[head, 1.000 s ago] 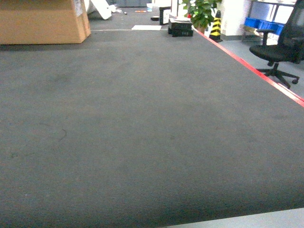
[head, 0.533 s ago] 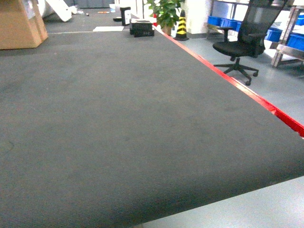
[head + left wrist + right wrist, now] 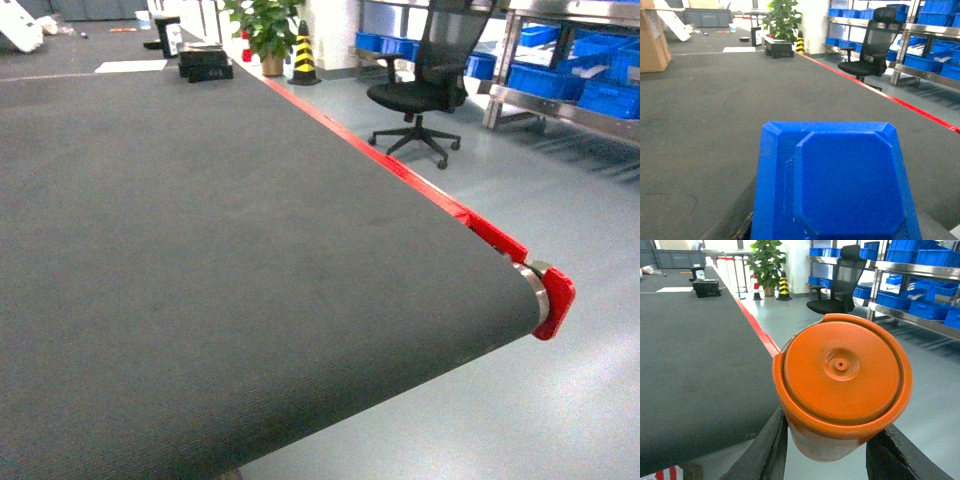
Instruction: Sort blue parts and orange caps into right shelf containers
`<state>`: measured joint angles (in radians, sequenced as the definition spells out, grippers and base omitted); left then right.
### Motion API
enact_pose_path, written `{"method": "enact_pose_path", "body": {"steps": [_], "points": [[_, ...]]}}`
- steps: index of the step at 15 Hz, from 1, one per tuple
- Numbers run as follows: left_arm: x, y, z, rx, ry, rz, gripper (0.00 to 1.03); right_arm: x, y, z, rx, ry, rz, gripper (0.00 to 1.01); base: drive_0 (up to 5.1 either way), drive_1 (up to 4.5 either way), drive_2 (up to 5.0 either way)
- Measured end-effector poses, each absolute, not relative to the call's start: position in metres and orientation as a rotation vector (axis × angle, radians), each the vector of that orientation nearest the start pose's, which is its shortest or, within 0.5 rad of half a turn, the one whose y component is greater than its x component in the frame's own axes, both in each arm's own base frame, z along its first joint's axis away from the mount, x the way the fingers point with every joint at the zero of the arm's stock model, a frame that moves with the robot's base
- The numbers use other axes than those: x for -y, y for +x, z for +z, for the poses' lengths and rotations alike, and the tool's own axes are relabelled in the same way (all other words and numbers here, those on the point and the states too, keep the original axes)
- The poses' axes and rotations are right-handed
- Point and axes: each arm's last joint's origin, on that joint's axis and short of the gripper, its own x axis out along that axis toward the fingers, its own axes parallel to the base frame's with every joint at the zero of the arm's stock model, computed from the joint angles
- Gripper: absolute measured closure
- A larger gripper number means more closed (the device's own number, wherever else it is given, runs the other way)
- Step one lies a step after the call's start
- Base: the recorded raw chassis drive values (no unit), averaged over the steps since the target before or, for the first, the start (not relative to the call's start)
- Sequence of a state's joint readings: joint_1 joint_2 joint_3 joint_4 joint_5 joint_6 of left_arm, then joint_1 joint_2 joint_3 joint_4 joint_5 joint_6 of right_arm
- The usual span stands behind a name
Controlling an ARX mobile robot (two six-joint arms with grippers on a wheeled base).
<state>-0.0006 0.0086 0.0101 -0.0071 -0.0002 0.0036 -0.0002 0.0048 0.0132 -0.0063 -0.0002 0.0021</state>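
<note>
Nearest the cameras, each arm carries its load for the shelf run: the right gripper (image 3: pixel 832 440) is clamped around an orange cap (image 3: pixel 842 382), its flat top facing the wrist camera, while a blue part (image 3: pixel 832 182) fills the left wrist view so fully that I cannot tell how the left gripper grips it. Beyond them the dark conveyor belt (image 3: pixel 200 250) with its red edge strip (image 3: pixel 400 170) runs away to the left. Far right stand the office chair (image 3: pixel 425 85) and the shelf (image 3: pixel 580 105) of blue bins (image 3: pixel 560 85), the likely destination.
</note>
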Motion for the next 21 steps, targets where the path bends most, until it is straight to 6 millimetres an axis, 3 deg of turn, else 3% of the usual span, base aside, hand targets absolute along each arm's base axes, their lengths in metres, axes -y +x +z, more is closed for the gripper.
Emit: {"method": "enact_pose_path", "body": {"steps": [21], "points": [[0.0000,0.0976,0.1657,-0.005,0.004,0.000,0.59,0.0000,0.0972,0.1670,0.002,0.002,0.000,0.62,-1.6,-1.63,-1.6]]}}
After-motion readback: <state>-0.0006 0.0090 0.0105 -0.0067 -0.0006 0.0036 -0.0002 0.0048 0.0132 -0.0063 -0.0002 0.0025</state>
